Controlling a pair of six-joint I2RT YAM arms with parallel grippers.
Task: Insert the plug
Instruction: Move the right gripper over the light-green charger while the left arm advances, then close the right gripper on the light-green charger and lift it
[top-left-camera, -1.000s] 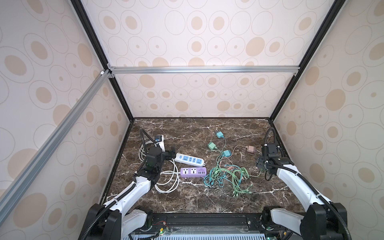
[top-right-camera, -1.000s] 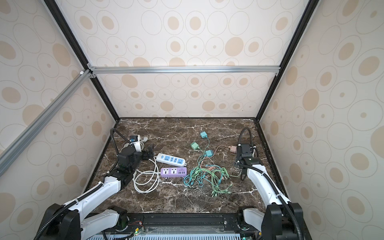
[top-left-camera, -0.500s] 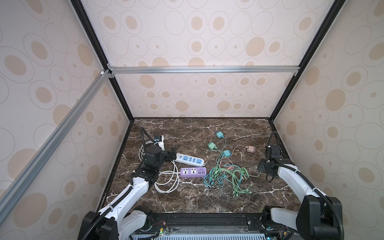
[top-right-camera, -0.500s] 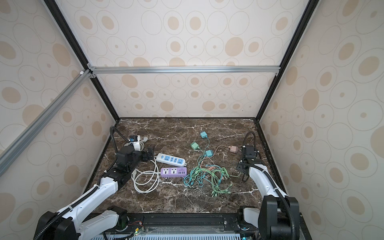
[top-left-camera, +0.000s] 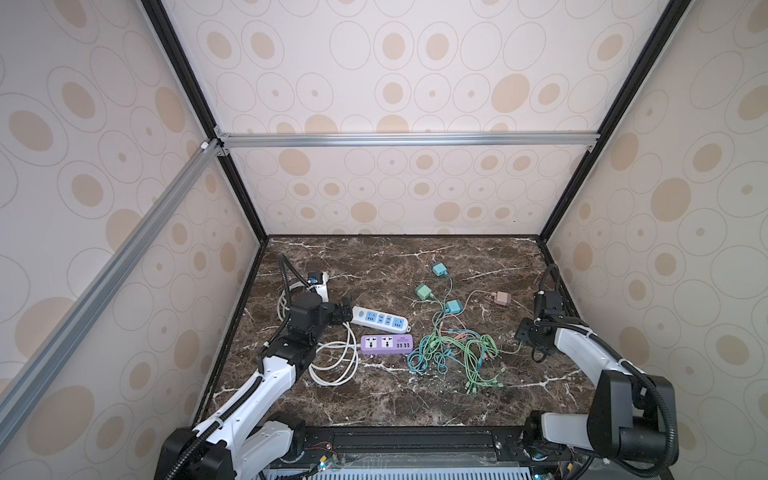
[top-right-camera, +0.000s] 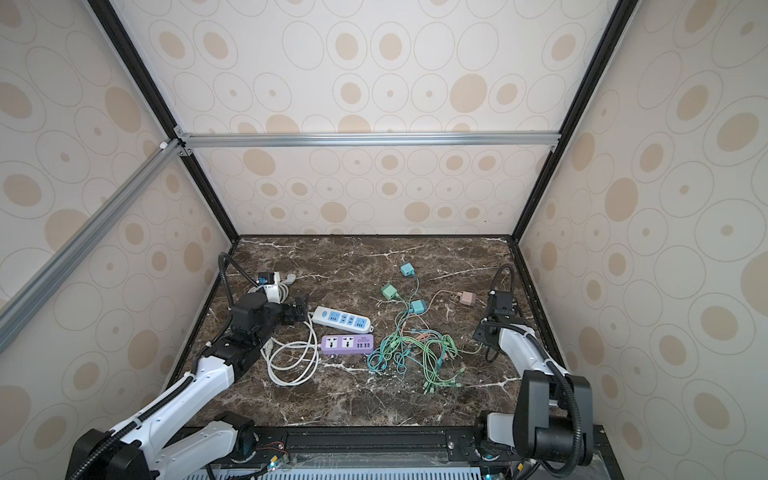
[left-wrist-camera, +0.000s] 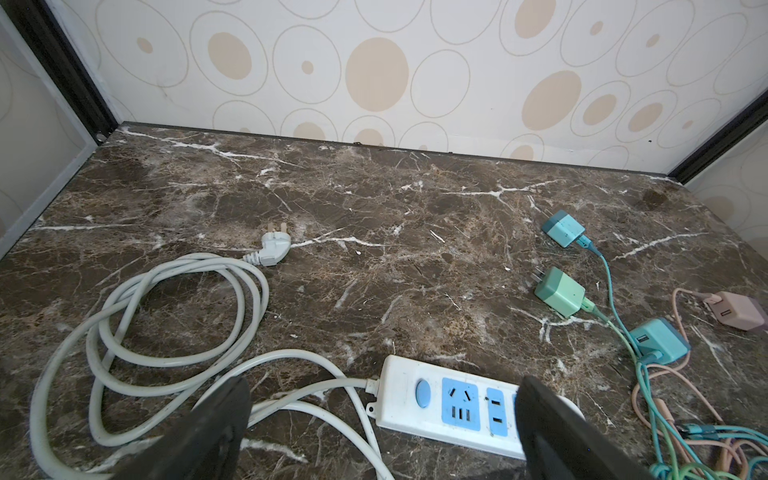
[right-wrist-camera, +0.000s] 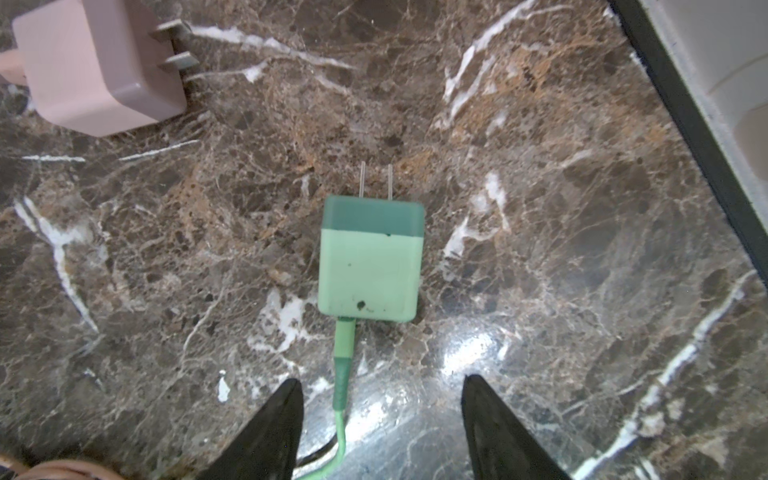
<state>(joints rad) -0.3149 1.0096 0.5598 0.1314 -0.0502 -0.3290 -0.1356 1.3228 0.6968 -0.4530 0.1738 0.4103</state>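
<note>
The green plug (right-wrist-camera: 370, 266) lies flat on the marble tabletop (top-left-camera: 374, 257) close to its right edge, its two prongs pointing away from the right gripper (right-wrist-camera: 380, 380). That gripper hangs above the marble with its fingers (right-wrist-camera: 278, 428) apart, touching nothing. The plug sits just ahead of their tips, and its green cable (right-wrist-camera: 343, 386) runs back between them. A pink charger (right-wrist-camera: 95, 70) lies near the plug, not touching it. In both top views the right arm (top-left-camera: 582, 353) hides the plug.

The white power strip (top-left-camera: 378, 319) lies slanted, left of the tabletop's middle. The purple power strip (top-left-camera: 386, 344) lies just beside it toward the front edge, apart from it. The left gripper (top-left-camera: 345, 309) is at the white strip's cord end with its jaws spread wide and nothing between them. The white cord (top-left-camera: 336, 365) coils toward the front left, and its wall plug (left-wrist-camera: 272, 249) lies nearer the back left corner.

Between the strips and the right arm lies a tangle of cables (top-left-camera: 453, 353), green and blue. At its back end a green charger (top-left-camera: 423, 291) sits between a back blue charger (top-left-camera: 439, 270) and a front blue charger (top-left-camera: 453, 306).
</note>
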